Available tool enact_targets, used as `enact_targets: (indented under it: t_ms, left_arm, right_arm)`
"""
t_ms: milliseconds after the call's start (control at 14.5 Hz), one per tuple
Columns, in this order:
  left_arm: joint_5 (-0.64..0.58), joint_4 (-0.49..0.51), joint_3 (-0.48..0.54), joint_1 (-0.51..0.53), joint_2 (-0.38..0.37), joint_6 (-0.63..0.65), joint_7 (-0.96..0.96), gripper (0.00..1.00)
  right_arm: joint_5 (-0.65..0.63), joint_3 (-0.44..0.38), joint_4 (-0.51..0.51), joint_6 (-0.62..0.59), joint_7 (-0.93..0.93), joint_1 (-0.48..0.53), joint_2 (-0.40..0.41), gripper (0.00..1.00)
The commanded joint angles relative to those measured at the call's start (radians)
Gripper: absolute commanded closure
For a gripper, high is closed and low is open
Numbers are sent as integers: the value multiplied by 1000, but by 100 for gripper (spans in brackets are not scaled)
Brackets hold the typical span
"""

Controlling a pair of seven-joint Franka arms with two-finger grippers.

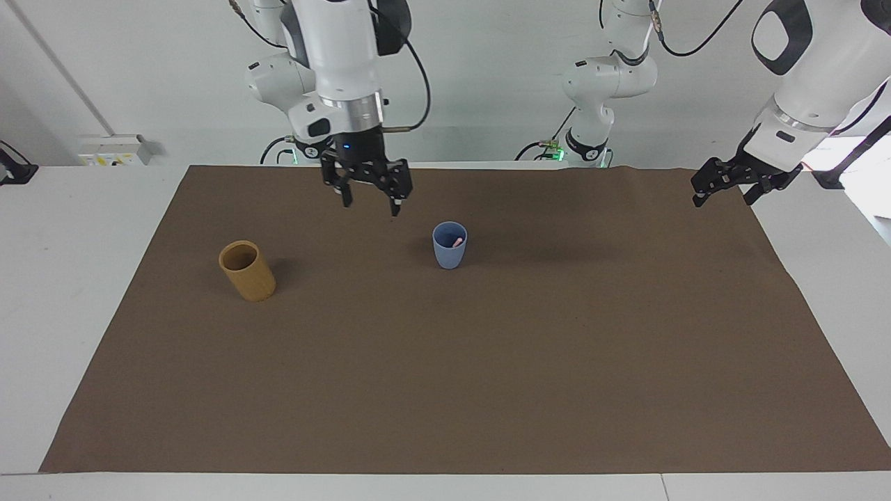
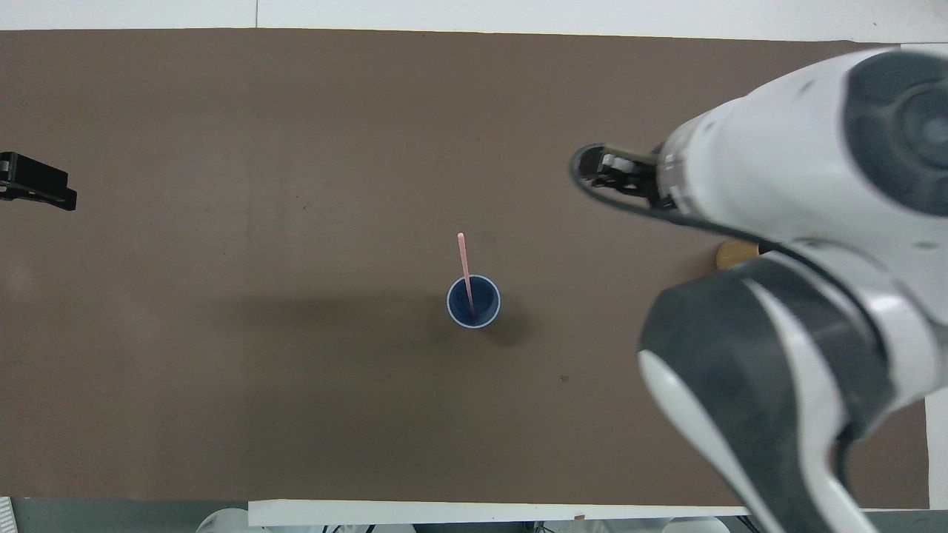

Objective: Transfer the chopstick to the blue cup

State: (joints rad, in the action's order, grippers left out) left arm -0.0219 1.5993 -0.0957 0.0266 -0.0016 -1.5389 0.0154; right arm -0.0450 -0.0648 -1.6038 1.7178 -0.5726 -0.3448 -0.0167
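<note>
The blue cup (image 1: 450, 252) stands upright on the brown mat; in the overhead view (image 2: 474, 314) I look into it. One pale-pink chopstick (image 2: 464, 259) stands in the cup, its upper end leaning over the rim away from the robots. In the facing view only its tip (image 1: 457, 242) shows at the rim. My right gripper (image 1: 370, 202) is open and empty, up over the mat, off the cup toward the right arm's end. My left gripper (image 1: 721, 195) hangs open and empty over the mat's edge at the left arm's end; it also shows in the overhead view (image 2: 37, 189), waiting.
A taller tan-yellow cup (image 1: 247, 271) stands empty on the mat toward the right arm's end; in the overhead view only a bit of it (image 2: 733, 254) shows under the right arm. The brown mat (image 1: 487, 390) covers most of the white table.
</note>
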Motion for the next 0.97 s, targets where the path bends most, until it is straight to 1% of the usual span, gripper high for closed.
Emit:
enact_targets:
  t_ms: [0,69,207,276,345,483,552,690,759,897]
  left_arm:
    - [2,-22,-4,2,6,29,-15,0]
    - [2,-13,-6,7,3,31,-14,0]
    - [2,2,-4,10,-4,28,-14,0]
    - [2,4,-4,9,-6,26,-15,0]
    - [2,4,-4,9,-6,26,-15,0]
    - [2,4,-4,9,-5,23,-15,0]
    - [2,4,-4,7,-6,23,-15,0]
    - [2,4,-4,7,-5,20,-15,0]
    - [2,4,-4,9,-5,20,-15,0]
    - [2,4,-2,9,-5,20,-15,0]
  right_arm:
    - [36,6,91,-182,242,189,-3,0]
    - [34,6,108,-251,310,235,-8,0]
    - [16,5,159,-357,394,279,-11,0]
    - [10,3,188,-395,419,300,-5,0]
    - [16,3,194,-421,462,331,-2,0]
    - [8,6,179,-440,558,351,-5,0]
    - [10,6,176,-446,578,363,-8,0]
    - [8,10,171,-442,592,372,-6,0]
    - [8,13,153,-443,592,379,-12,0]
    - [7,52,150,-439,592,409,-19,0]
